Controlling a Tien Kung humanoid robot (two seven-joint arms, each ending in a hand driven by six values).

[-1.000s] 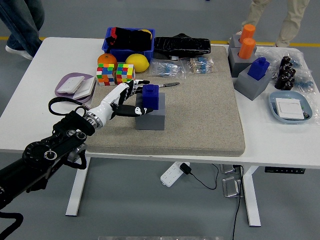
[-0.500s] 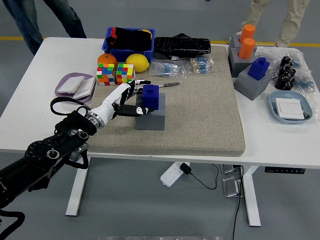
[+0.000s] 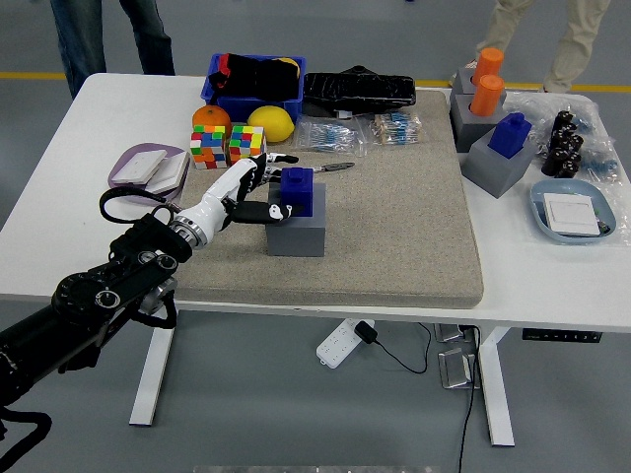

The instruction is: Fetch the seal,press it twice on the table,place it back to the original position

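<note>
While the left arm reaches in from the lower left corner across the near part of the table (image 3: 59,177), its white left hand (image 3: 246,192) sits against the left side of the blue seal (image 3: 299,191), with the fingers spread around the seal's near and far faces; whether they actually press on it cannot be told from this view. That seal stands upright in the top of a grey block holder (image 3: 297,232), which rests on the left part of a grey felt mat (image 3: 394,217) covering the middle of the table. Just beyond the hand lie two colourful puzzle cubes (image 3: 227,146), side by side at the mat's far left corner, with an orange (image 3: 211,117) and a lemon (image 3: 272,121) behind them and a blue bin (image 3: 254,83) further back. A lilac tray (image 3: 148,168) holding white pads sits to the left of the mat. Near the seal's far side a small dark pen-like tool (image 3: 335,168) lies on the mat. At the right of the table a second blue seal (image 3: 511,134) stands in another grey holder, two orange cylinders (image 3: 486,81) rise behind it, and a light blue dish (image 3: 574,213) lies nearer the front edge. Legs of people (image 3: 552,30) show at the far side.
</note>
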